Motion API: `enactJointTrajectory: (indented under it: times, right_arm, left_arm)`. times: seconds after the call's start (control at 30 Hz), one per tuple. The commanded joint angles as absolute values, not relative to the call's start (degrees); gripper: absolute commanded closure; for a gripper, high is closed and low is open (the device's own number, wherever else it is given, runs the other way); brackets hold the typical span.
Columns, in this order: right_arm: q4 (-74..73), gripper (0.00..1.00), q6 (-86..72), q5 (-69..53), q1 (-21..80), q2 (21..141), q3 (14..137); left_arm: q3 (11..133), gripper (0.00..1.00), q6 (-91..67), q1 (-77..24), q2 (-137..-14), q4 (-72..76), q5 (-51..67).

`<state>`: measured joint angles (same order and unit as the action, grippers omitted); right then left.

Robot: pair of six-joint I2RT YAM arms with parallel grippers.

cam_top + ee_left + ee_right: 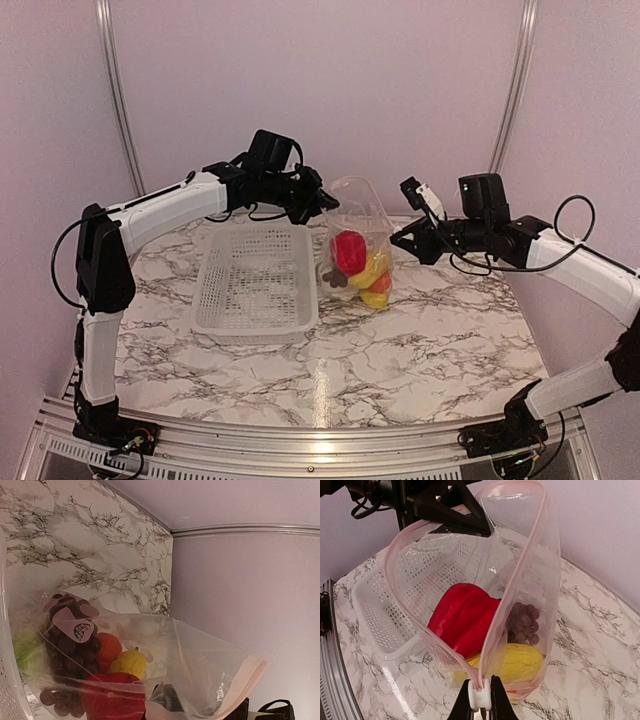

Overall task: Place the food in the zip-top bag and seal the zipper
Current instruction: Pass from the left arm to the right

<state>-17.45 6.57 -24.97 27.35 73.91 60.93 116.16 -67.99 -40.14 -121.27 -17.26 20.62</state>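
Two robot arms hold a clear zip-top bag [358, 205] upright between them above the marbled worktop [430, 340], just beside a white perforated basket [255, 280]. The left pincer [328, 203] is pinched tight on the left side of the bag's mouth. At the opposite end, the right pincer [481, 700] is clamped narrow on the pink zipper [519, 582]. The mouth gapes wide open. Inside the bag sit a red bell pepper [462, 615], a dark grape bunch [524, 622], a yellow corn piece [517, 662] and an orange fruit [107, 647], heaped together at the bottom.
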Motion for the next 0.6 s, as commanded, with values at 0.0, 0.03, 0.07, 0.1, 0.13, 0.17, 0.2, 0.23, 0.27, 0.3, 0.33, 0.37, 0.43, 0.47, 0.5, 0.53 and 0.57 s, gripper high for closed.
enactJointTrajectory:
  times: [0.0,0.03,0.07,0.1,0.13,0.17,0.2,0.23,0.27,0.3,0.33,0.37,0.43,0.47,0.5,0.53,0.57]
  right_arm:
    - [-22.65,1.00,6.65,-21.93,28.62,71.56,69.13]
    - [-23.35,1.00,6.60,-22.07,29.03,71.66,70.49]
    - [-24.33,1.00,6.64,-22.32,29.35,71.86,71.86]
    - [-25.44,1.00,6.80,-22.60,29.78,72.34,73.55]
    - [-27.11,1.00,7.20,-22.67,30.10,73.38,76.04]
    - [-29.04,1.00,7.73,-22.63,30.40,74.30,78.03]
    - [-31.83,1.00,8.22,-22.90,30.55,75.52,80.15]
    - [-34.47,1.00,8.92,-23.28,30.70,76.83,82.14]
    - [-36.82,1.00,9.20,-23.44,30.84,77.98,83.99]
    - [-38.73,1.00,9.58,-23.40,30.99,78.93,85.39]
    - [-40.05,1.00,9.66,-23.32,31.14,79.49,86.33]
    - [-40.90,1.00,9.67,-23.41,31.13,79.76,87.01]
    - [-42.13,1.00,9.22,-23.58,31.18,79.80,87.83]
    - [-42.70,1.00,9.01,-24.17,31.13,79.91,88.30]
    - [-43.64,1.00,8.89,-25.15,31.19,80.16,88.90]
    - [-44.71,1.00,8.84,-26.13,31.27,80.54,89.60]
    - [-45.75,1.00,8.73,-26.72,31.39,80.85,90.13]
  left_arm:
    - [115.84,0.94,-67.25,-39.33,-121.60,-14.16,22.47]
    - [115.84,0.91,-66.75,-39.23,-121.53,-14.11,22.68]
    - [115.84,0.88,-66.21,-39.12,-121.47,-13.80,23.06]
    - [115.91,0.82,-65.67,-39.05,-121.42,-13.52,23.50]
    - [115.99,0.78,-65.02,-38.95,-121.31,-13.41,23.97]
    - [116.06,0.74,-63.75,-38.82,-120.96,-13.53,24.30]
    - [116.21,0.70,-61.85,-38.77,-120.41,-14.35,24.03]
    - [116.54,0.64,-59.39,-38.68,-119.58,-16.22,23.24]
    - [116.73,0.59,-56.13,-38.67,-118.65,-18.14,21.68]
    - [116.80,0.54,-52.95,-38.67,-117.52,-19.89,19.73]
    - [116.68,0.51,-48.85,-38.75,-116.26,-21.05,17.63]
    - [116.59,0.49,-44.67,-38.84,-115.10,-22.22,15.42]
    - [115.55,0.45,-35.93,-38.91,-112.12,-22.56,14.39]
    - [114.24,0.44,-33.35,-38.93,-110.56,-21.13,15.19]
    - [112.19,0.40,-31.25,-38.89,-108.85,-18.90,16.60]
    - [110.54,0.34,-29.13,-39.01,-107.66,-16.29,18.94]
    - [109.80,0.28,-26.94,-39.21,-107.09,-14.89,21.35]
